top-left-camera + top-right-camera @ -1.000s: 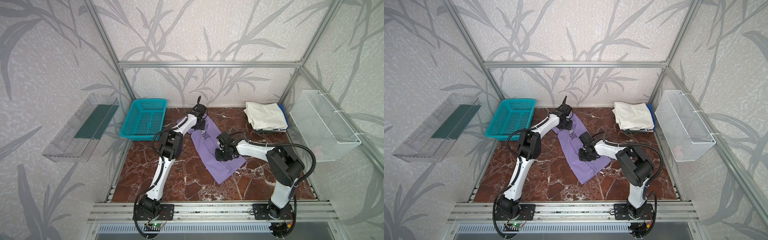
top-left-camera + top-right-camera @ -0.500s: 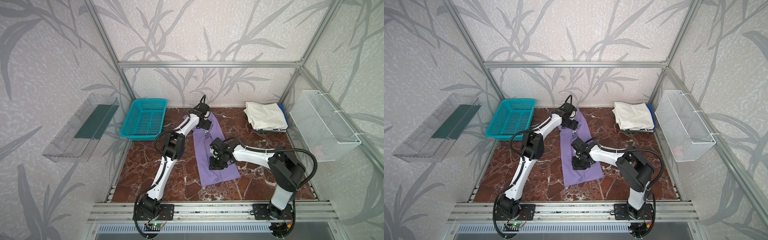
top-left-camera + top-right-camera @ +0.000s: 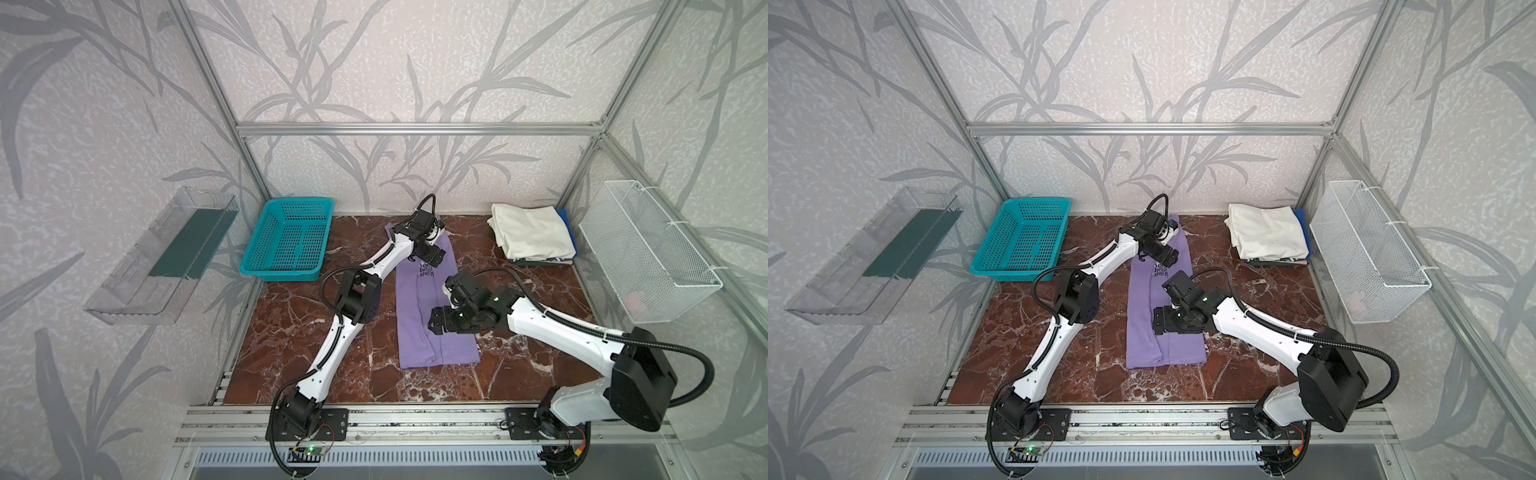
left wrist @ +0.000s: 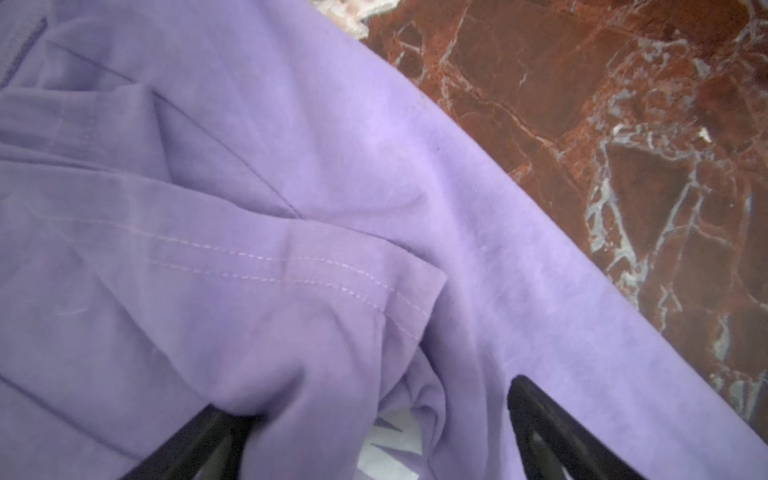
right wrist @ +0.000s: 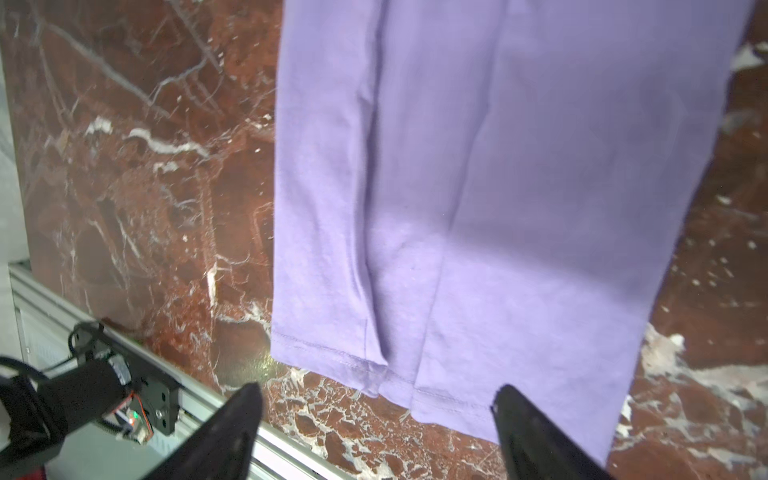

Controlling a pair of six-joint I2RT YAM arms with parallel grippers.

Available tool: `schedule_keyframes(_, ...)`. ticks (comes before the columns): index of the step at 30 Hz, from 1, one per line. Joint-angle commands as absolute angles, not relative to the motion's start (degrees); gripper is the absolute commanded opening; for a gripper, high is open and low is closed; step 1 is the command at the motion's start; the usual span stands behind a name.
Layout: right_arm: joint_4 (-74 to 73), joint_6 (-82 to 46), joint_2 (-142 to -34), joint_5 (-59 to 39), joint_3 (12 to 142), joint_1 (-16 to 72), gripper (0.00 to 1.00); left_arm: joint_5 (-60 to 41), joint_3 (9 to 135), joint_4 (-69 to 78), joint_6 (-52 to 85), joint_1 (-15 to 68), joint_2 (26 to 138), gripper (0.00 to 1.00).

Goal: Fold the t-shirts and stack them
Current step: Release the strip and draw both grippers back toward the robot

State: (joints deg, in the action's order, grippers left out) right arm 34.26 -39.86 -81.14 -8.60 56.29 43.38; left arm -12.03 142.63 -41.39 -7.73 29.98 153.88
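Two side folds look done: the lavender t-shirt lies as a narrow strip in the middle of the counter. Our left hand and right hand stand open over it, gripping nothing. What is left, we judge, is to fold it short and put it on the stack, on top of the cream t-shirt.

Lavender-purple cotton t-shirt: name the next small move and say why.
Probably lower the right gripper onto the hem and pinch it, to fold toward the chest lettering: the lavender-purple t-shirt lies as a long narrow strip on the red marble tabletop, and the left gripper stands open too.
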Motion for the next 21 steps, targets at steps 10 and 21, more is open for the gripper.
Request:
schedule_keyframes(10,36.95,-42.44,-68.80,-3.34,44.58,38.26,0.99,-6.39,139.96,-34.66,-11.12,30.51,145.83,0.99)
schedule_keyframes(21,28.19,-45.03,-55.81,-2.91,31.45,34.48,0.99,-1.12,112.03,-18.30,-3.53,31.72,126.92,0.99)
